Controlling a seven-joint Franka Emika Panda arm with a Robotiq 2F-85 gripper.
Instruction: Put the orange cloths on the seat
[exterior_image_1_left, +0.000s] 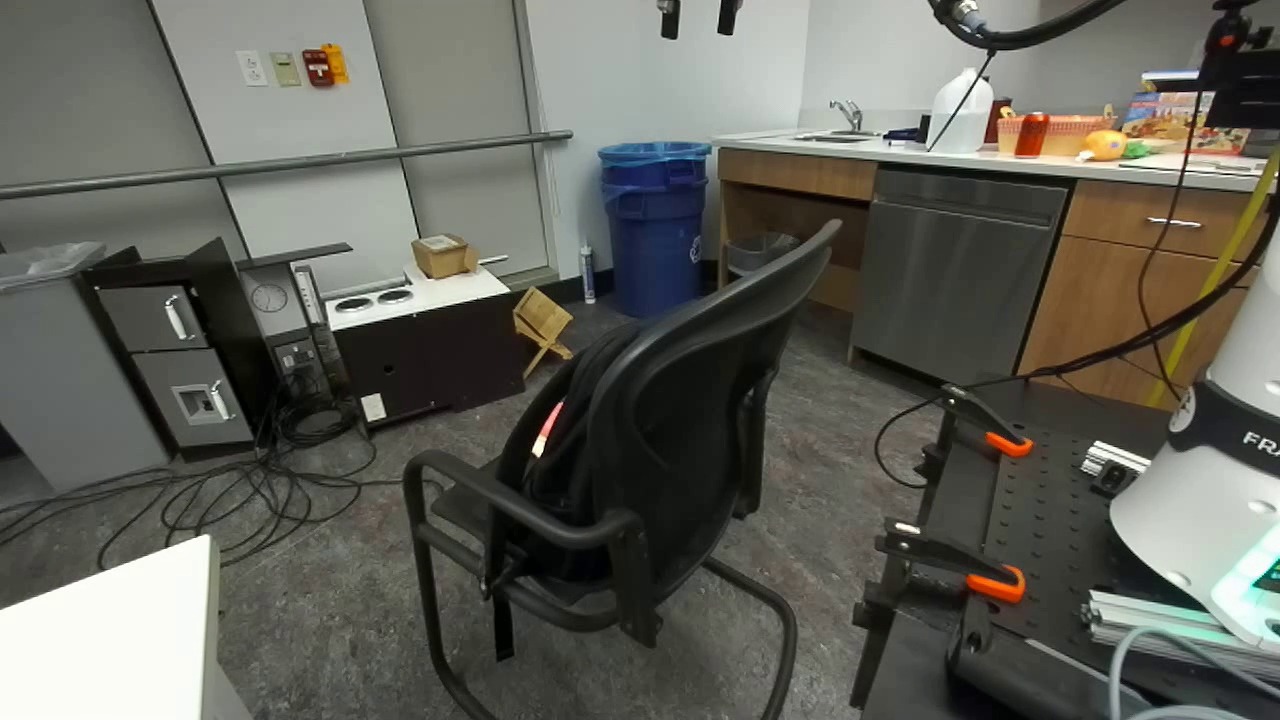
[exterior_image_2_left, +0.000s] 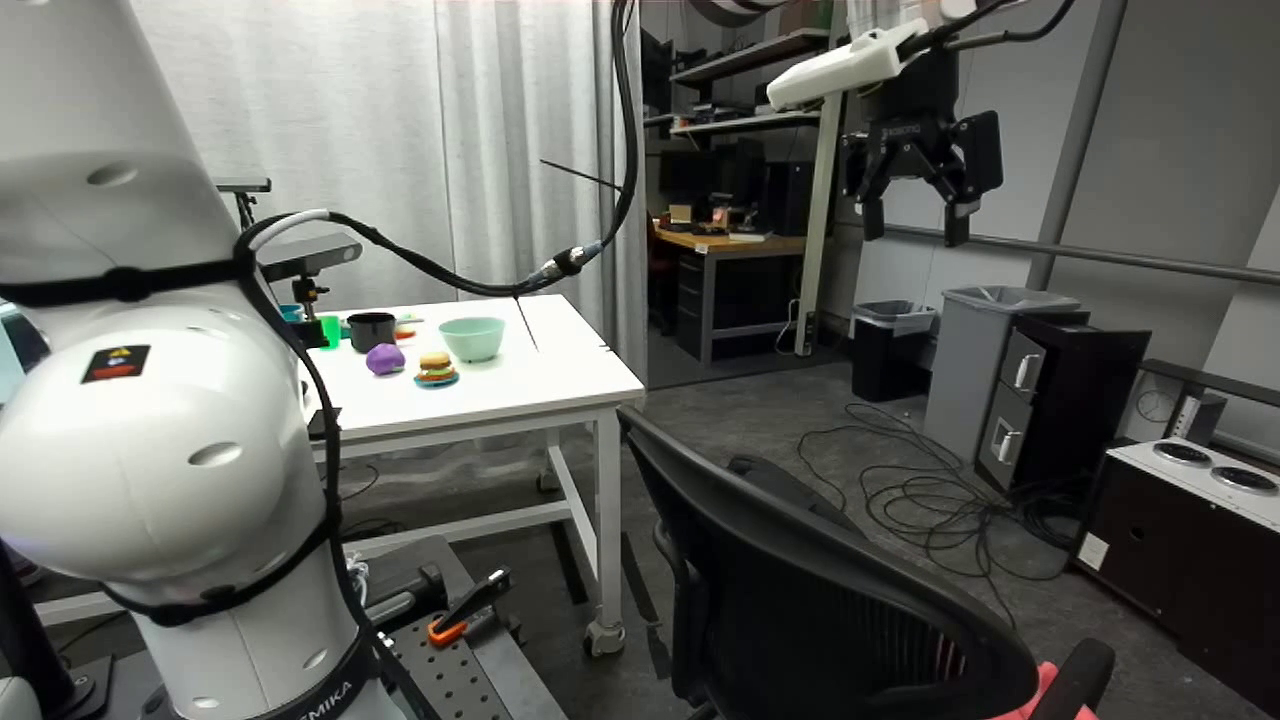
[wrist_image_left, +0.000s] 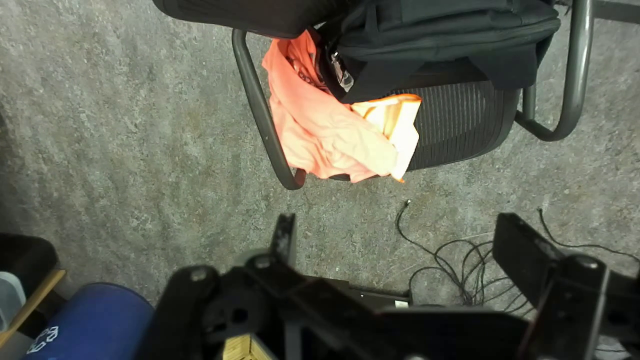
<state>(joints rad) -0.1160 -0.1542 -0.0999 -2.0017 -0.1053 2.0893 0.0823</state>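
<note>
The salmon cloth (wrist_image_left: 320, 120) lies crumpled on the seat (wrist_image_left: 452, 120) in the wrist view, beside an armrest and reaching the front edge. The pale yellow-orange cloth (wrist_image_left: 392, 117) lies against it toward the middle of the seat, partly covered. In the exterior views only small pink-orange patches of cloth show, at the chair (exterior_image_1_left: 547, 430) and near an armrest (exterior_image_2_left: 1045, 690); the backrest and a bag hide the rest. My gripper (exterior_image_2_left: 914, 225) is open and empty, high above the floor; in the wrist view its fingers (wrist_image_left: 395, 222) are wide apart, beyond the seat's front edge.
A black backpack (wrist_image_left: 440, 45) sits on the seat against the backrest (exterior_image_1_left: 700, 400). Tubular armrests (wrist_image_left: 260, 110) flank the seat. Loose cables (wrist_image_left: 465, 270) lie on the floor. A toy stove (exterior_image_1_left: 430, 340), blue bin (exterior_image_1_left: 655, 240) and white table (exterior_image_2_left: 520, 380) stand around.
</note>
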